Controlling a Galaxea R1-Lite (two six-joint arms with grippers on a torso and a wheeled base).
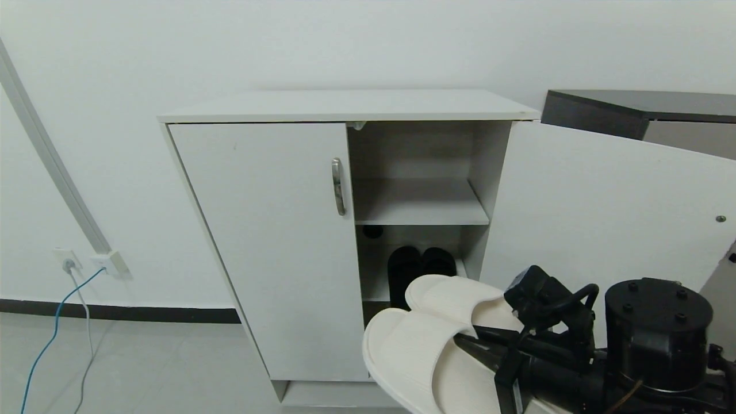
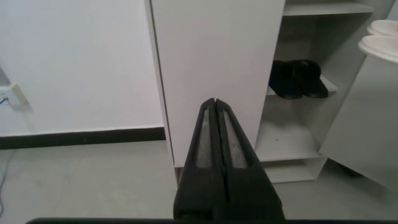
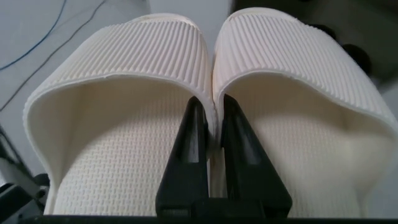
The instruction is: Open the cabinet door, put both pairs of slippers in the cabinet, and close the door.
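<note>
The white slippers [image 1: 437, 333] hung in front of the cabinet [image 1: 345, 106], just outside its open right door [image 1: 604, 201], toes towards the opening. The right end effector [image 3: 212, 104] was clenched on them: its fingers [image 3: 189, 143] went in from the heel side and pinched the pair's two touching inner walls together, so one grip carried both. The black slippers [image 1: 420, 267] already lay side by side on the lower shelf [image 2: 333, 89]. The upper shelf [image 1: 420, 204] and the bottom board [image 2: 286, 140] were bare. The left end effector [image 2: 214, 106] was clamped on nothing, off to the left and pointing at the shut left door [image 1: 264, 241].

The white pair looked light and soft, with ribbed foam straps and a waffle-textured insole, so it would likely flex a little but hold its shape. The foam should give fair friction, though a thin pinched wall could creep out under a jolt. The joined inner edges, close under the straps, seemed the sound place to hold, since both soles hung balanced either side. How deep the fingers reached under the straps was hard to judge from the wrist view
</note>
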